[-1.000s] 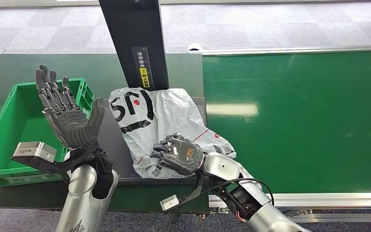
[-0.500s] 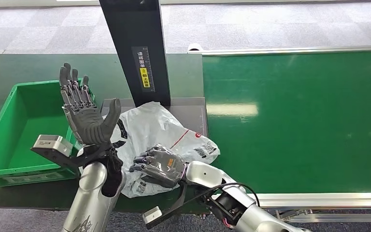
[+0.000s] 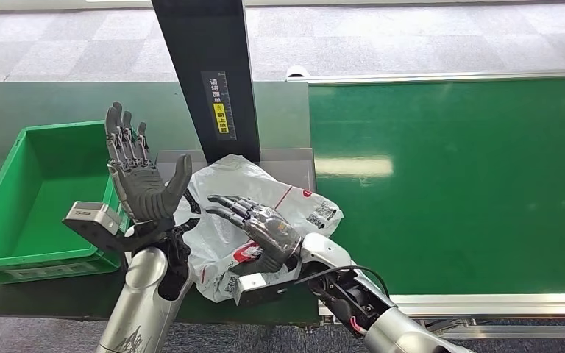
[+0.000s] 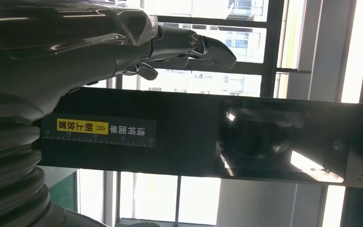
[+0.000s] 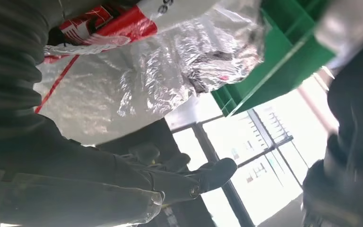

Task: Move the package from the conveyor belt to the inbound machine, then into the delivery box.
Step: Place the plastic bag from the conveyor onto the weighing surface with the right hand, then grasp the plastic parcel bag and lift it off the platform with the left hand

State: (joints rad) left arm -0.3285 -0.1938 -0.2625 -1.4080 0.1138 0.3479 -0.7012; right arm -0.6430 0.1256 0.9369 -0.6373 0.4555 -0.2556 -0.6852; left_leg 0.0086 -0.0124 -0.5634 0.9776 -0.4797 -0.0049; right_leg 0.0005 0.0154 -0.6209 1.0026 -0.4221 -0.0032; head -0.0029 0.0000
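Left robot hand [image 3: 143, 184] and right robot hand [image 3: 261, 224] spread wide flank the package [image 3: 265, 198]; wrist view reveals scanner screen [image 4: 274, 139].

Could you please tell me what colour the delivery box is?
The delivery box is bright green, clearest in the head view.

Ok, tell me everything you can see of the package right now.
The package is a soft, crinkled white plastic mailer bag with red stripes, black print and a label with codes. It lies crumpled on the grey platform at the foot of the black scanner post, beside the green box. The right hand lies against it with fingers spread; the left hand stands upright at its other side.
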